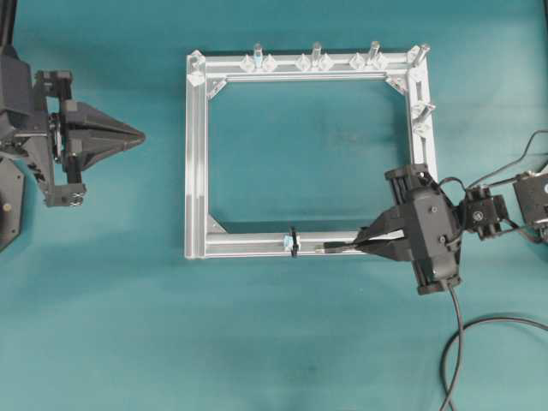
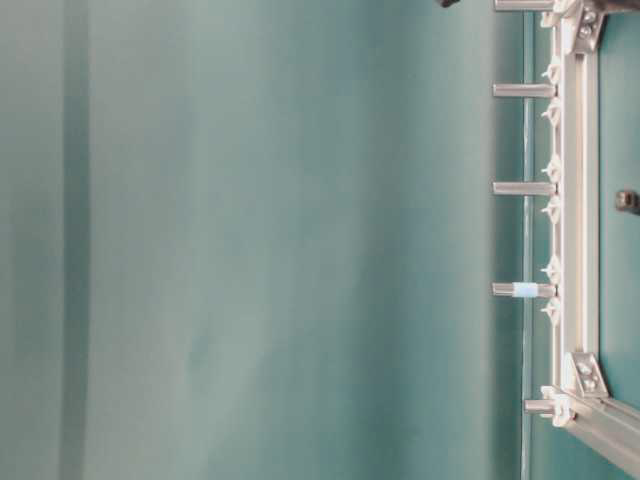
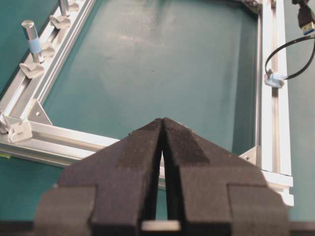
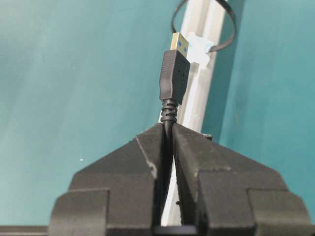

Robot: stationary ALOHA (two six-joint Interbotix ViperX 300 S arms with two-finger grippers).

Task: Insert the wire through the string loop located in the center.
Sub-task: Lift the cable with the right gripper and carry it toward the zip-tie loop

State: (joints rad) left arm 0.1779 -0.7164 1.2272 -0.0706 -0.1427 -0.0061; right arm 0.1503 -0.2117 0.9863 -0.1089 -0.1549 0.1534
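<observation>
A: Judging progress: what is done?
B: The wire (image 4: 174, 81) is pinched behind its plug by the right gripper (image 4: 167, 130), just short of the loop (image 4: 203, 29) on the near frame bar (image 1: 248, 244); threading is left.
A: Materials?
B: Ribbed black plug, thin cord ring, grooved aluminium. The left gripper (image 3: 162, 124) is pressed together, empty.

Teal counter (image 1: 103, 325), silver aluminium frame (image 1: 196, 171) lying flat just above centre, upright pegs (image 1: 316, 51) along its twelve o'clock bar, black cable (image 1: 458, 342) trailing at five o'clock.
</observation>
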